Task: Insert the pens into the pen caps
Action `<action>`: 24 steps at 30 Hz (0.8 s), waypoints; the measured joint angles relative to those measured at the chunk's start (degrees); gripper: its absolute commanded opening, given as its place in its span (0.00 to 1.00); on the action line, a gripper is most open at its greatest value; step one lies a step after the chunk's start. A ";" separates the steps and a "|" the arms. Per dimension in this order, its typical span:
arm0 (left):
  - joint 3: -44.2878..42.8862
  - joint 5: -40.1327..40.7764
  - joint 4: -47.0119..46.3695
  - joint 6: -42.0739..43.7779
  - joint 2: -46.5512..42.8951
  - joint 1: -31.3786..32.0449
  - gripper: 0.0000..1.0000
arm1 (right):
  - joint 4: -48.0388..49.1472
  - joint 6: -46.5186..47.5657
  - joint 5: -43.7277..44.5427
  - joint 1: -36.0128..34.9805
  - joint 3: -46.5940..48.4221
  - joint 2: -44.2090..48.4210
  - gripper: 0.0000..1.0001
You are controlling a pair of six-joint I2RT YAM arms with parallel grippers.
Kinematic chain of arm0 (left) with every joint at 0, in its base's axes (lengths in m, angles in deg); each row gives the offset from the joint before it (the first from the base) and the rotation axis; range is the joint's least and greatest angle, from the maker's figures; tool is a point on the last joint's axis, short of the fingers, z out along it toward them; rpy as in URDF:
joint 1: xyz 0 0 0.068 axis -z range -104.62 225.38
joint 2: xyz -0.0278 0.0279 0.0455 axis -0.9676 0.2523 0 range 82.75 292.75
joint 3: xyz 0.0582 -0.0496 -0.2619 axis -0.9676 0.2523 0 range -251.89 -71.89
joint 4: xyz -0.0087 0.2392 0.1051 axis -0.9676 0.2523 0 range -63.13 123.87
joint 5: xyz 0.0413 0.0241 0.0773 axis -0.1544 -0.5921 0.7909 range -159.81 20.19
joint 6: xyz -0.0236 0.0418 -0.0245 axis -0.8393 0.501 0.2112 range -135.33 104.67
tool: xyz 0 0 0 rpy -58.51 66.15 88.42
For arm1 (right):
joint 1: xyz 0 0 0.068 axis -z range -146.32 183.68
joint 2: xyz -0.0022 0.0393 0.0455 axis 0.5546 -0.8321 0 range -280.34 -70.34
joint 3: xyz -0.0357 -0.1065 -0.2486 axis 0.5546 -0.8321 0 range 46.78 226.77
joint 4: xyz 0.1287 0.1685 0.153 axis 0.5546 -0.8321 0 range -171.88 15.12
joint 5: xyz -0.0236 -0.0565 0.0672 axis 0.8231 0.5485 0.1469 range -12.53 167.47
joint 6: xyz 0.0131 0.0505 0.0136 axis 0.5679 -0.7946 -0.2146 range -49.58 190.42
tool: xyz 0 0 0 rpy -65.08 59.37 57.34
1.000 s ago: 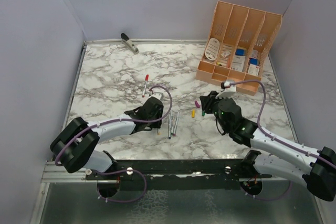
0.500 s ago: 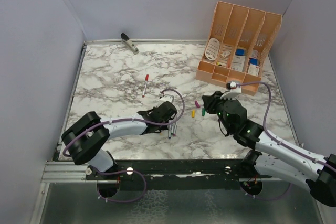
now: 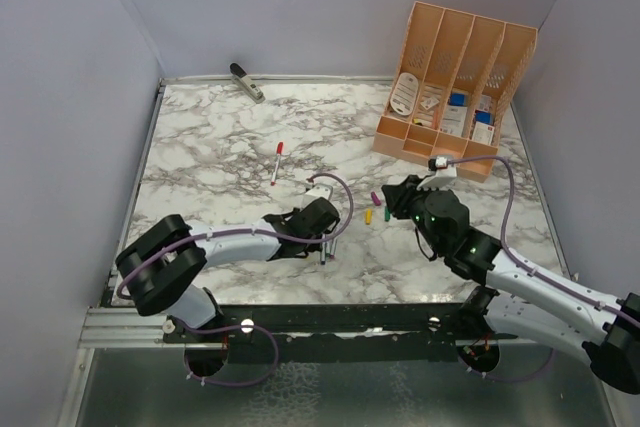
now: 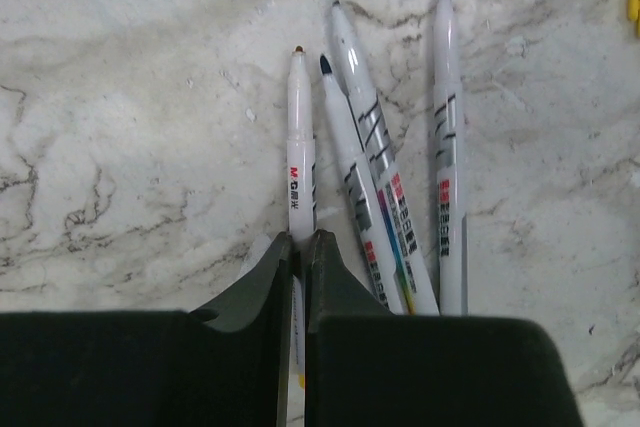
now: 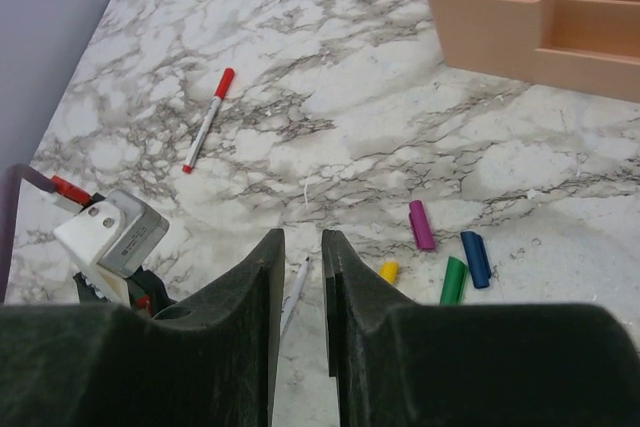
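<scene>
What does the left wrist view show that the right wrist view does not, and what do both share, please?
Only the left wrist view: all four thin white marker pens side by side, and the left gripper shut on the leftmost pen. Only the right wrist view: the open right gripper, a red-capped white pen, the magenta cap, blue cap and green cap, and the peach plastic organiser. Both: the white marble tabletop and, barely, the stubby yellow cap.

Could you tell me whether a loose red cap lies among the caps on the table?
No, only the purple cap, blue cap, green cap and yellow cap lie there.
</scene>
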 measured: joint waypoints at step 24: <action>14.62 -12.52 -21.35 10.99 -29.42 0.61 0.00 | 27.21 -5.90 -33.62 0.00 -7.06 -2.29 0.40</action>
